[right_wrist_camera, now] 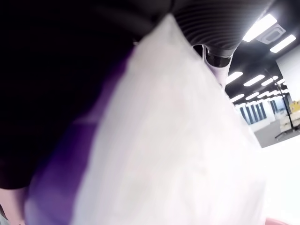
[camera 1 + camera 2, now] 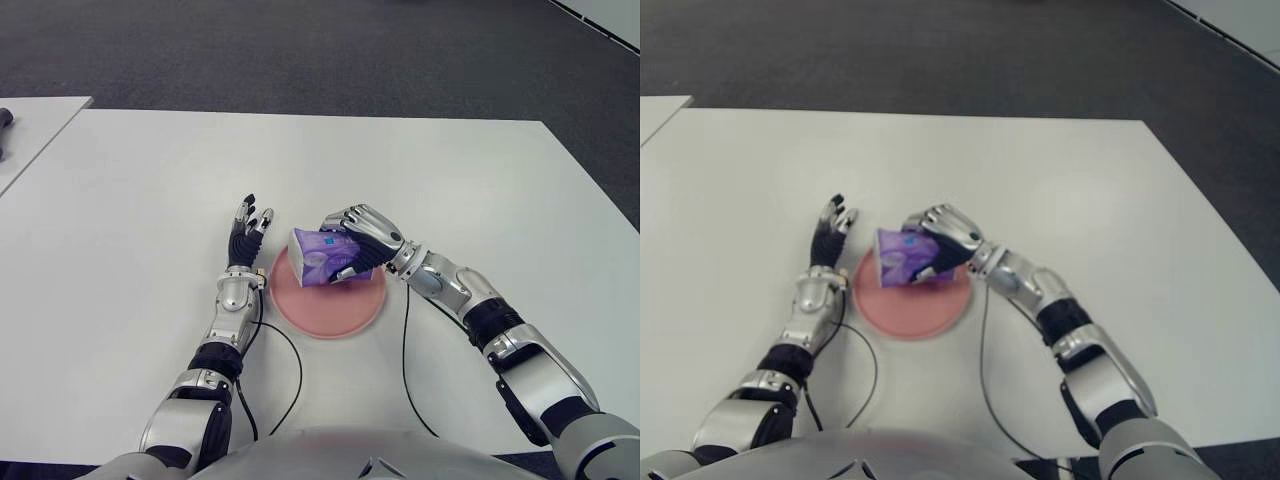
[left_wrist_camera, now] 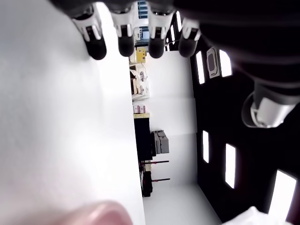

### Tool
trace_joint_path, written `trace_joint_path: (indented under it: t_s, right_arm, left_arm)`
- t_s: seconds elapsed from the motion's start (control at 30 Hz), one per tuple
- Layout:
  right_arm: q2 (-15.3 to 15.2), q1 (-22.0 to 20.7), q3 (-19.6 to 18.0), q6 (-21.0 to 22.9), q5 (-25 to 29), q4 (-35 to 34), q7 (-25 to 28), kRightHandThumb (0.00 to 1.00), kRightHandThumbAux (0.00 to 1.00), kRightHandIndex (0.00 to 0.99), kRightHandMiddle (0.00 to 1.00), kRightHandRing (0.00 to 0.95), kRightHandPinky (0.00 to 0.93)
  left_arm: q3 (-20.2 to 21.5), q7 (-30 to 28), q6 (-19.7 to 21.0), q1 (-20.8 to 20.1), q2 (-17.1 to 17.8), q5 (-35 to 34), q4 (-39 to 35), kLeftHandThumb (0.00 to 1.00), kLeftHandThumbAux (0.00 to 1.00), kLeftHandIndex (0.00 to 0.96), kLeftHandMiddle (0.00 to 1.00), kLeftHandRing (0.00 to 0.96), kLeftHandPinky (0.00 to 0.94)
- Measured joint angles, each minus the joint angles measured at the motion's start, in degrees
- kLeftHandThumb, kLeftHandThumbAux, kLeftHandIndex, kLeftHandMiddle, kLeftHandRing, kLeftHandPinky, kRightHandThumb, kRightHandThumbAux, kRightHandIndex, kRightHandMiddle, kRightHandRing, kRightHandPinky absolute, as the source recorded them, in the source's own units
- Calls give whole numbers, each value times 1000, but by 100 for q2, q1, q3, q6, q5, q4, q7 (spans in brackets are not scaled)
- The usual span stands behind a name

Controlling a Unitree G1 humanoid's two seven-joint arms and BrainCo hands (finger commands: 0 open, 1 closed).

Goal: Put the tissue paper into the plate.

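Holding the purple tissue pack [image 2: 322, 256] with its fingers clamped around it, the right hand [image 2: 362, 240] is above the pink plate [image 2: 328, 312] on the white bench [image 2: 150, 190], while the left hand [image 2: 247, 232], fingers apart and holding nothing, shows just left of the plate.

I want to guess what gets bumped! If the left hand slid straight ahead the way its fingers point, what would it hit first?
Probably nothing: the left hand points away from the robot across bare table, beside the plate. The path looks free to the far edge, as far as this shows.
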Motion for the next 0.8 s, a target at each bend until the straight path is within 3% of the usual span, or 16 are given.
trace_joint_path:
  t_s: [0.4,0.53,0.57,0.6,0.63,0.67,0.7,0.8]
  right_arm:
    - [1,-18,22,135,25,-44,327,856,675,400,536,843,834]
    - [4,-24,18,186,129,-66,594,856,675,403,535,805,781]
    - [7,-27,13,202,171,-73,676,853,675,402,536,738,709]
    - [9,-32,8,210,239,-77,765,738,614,340,447,567,553]
    - [11,-38,3,213,318,-77,879,696,593,318,415,506,496]
    - [10,-46,-3,214,372,-77,969,574,532,225,272,323,317]
    - [3,-62,-1,213,420,-78,1086,495,494,165,179,207,203]
    - [-54,-132,23,207,466,-107,1350,393,425,63,58,67,66]
  left_arm:
    - [5,-90,1,-41,51,-39,66,0,434,0,0,0,0]
    - [11,-102,7,-46,51,-58,66,0,433,0,0,0,0]
    - [11,-102,9,-47,51,-59,66,0,433,0,0,0,0]
    - [11,-102,10,-47,51,-60,66,0,432,0,0,0,0]
    - [11,-102,10,-48,51,-59,66,0,432,0,0,0,0]
    - [11,-102,10,-48,51,-59,66,0,433,0,0,0,0]
    - [10,-102,9,-47,51,-58,66,0,433,0,0,0,0]
    - [8,-102,9,-47,51,-58,65,0,434,0,0,0,0]
